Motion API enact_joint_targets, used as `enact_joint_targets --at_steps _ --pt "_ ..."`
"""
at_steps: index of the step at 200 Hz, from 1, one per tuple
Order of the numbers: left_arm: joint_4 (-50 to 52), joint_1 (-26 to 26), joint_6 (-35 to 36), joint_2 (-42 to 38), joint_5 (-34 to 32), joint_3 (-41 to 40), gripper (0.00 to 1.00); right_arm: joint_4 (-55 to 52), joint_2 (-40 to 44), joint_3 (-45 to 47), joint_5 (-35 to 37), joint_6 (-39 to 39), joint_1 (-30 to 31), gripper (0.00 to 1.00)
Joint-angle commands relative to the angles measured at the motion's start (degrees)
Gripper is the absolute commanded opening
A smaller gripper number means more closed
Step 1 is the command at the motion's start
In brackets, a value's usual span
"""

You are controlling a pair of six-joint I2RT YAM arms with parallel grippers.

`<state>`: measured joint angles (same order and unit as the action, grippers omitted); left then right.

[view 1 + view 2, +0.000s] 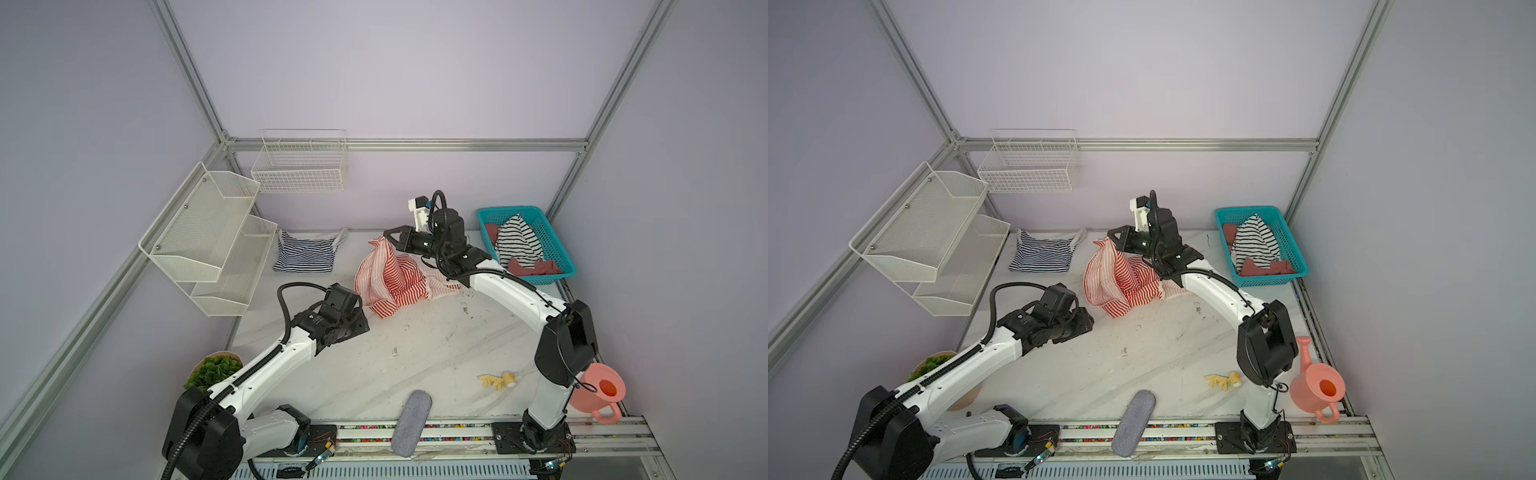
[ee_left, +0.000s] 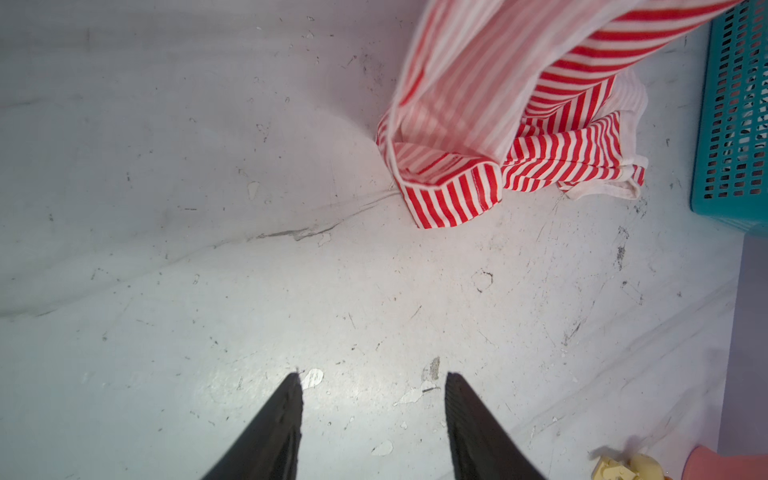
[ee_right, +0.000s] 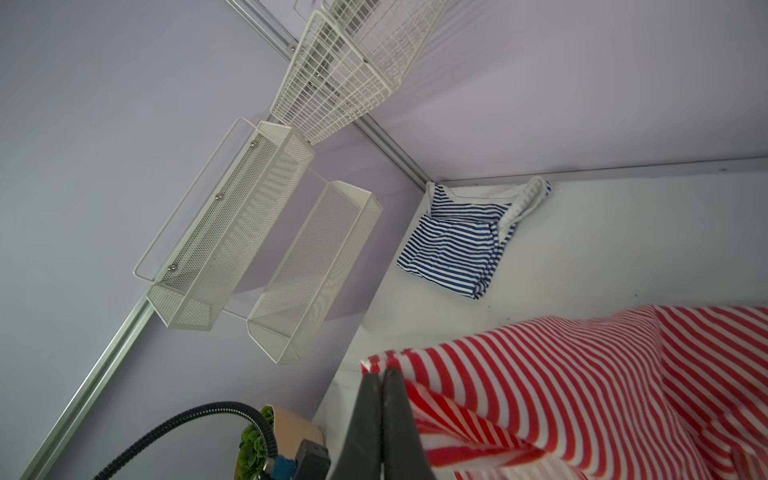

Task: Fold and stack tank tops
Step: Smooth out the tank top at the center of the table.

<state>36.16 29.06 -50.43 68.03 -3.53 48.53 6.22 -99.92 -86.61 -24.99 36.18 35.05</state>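
Now red tank top held up for spreading; navy one already folded.
Right claw [image 3: 382, 372] is clamped on an edge of the red-and-white tank top [image 1: 390, 282], holding it up at frame centre; the rest sits bunched on the table [image 1: 415, 365]. Left claw [image 2: 372, 376] has jaws apart, gripping nothing, low over bare table lower left of the cloth. Navy-and-white tank top [image 1: 305, 257] lies folded, left of centre by the back wall. Judgement: top 2 is at the spread-out step. Next move calls for the left claw to catch a 2nd corner so it can go flat; nearest hem looks doubled over.
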Motion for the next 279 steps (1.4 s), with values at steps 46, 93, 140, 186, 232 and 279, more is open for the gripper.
enact_joint_targets --at_steps 46,93,140,186,232,279 --pt "0.7 0.7 -1.0 3.8 -0.8 3.8 0.56 -8.0 22.9 20.0 11.1 -3.1 -1.6 0.0" --pt "-1.6 3.6 -2.2 9.5 0.0 6.1 0.57 -14.2 27.6 29.6 19.4 -2.2 -3.1 0.0" --pt "-5.0 5.3 -4.3 15.3 1.3 7.5 0.56 -13.1 29.9 35.9 21.0 0.1 -7.8 0.0" --pt "-10.9 5.3 -10.8 19.1 1.5 7.3 0.38 -11.5 25.9 33.1 19.5 -0.9 -8.4 0.0" --pt "-19.0 5.2 -19.3 20.5 0.8 4.7 0.36 -9.8 24.2 30.5 18.2 -1.3 -8.6 0.0" --pt "-21.7 5.1 -19.4 26.1 3.5 7.9 0.4 -9.5 24.4 30.3 17.1 -1.1 -8.9 0.0"
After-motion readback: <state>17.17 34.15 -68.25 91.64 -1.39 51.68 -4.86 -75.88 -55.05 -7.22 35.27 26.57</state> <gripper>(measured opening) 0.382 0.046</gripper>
